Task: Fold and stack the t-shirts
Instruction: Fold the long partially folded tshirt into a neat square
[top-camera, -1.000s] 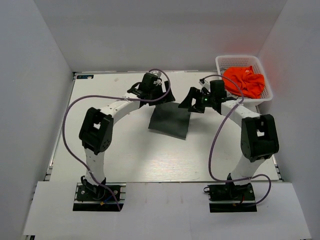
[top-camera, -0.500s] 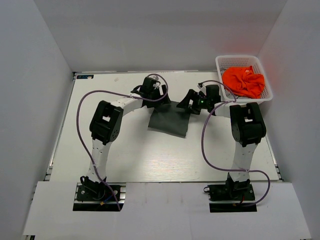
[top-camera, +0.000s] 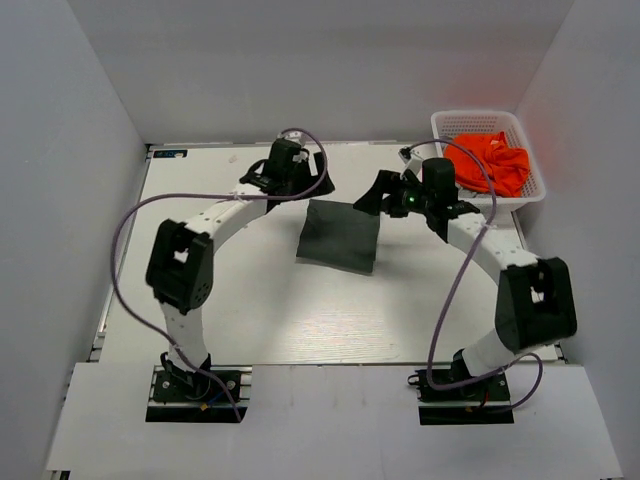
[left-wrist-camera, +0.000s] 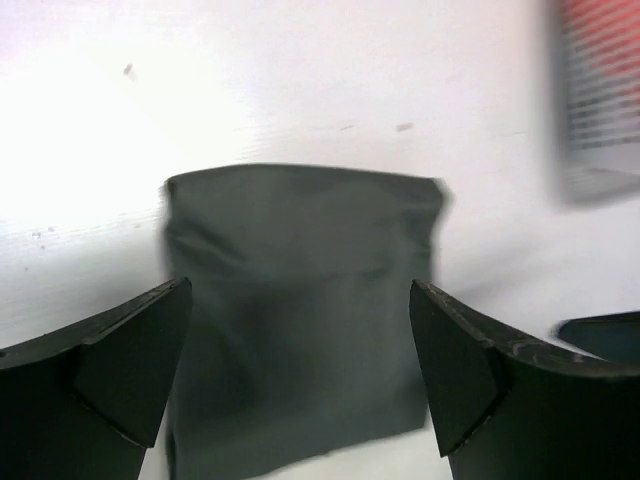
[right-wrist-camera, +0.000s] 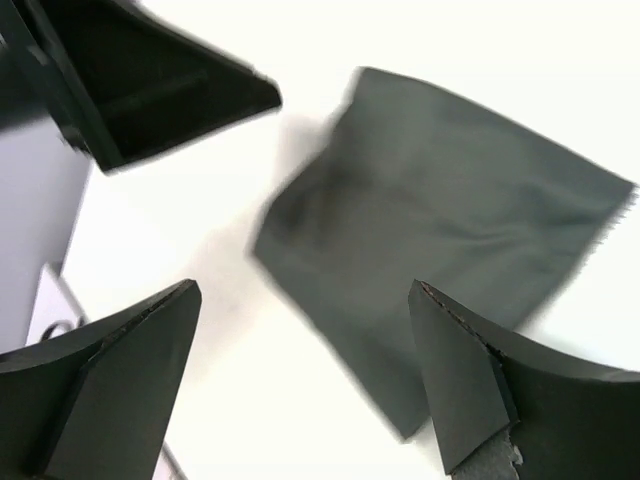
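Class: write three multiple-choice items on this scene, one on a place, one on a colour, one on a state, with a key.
1. Where is the orange shirt? A on the floor; B in the basket; C in an end effector.
2. What colour is the folded shirt? A dark grey; B white; C blue.
3. How are the left end effector and right end effector? A both shut; B one holding cloth; C both open, empty.
Key: B, bunched in the basket; A, dark against the pale table; C, both spread wide, gripping nothing.

Bright, even light; wrist views blur the dark t-shirt (left-wrist-camera: 300, 320), table (left-wrist-camera: 300, 80) glaring white.
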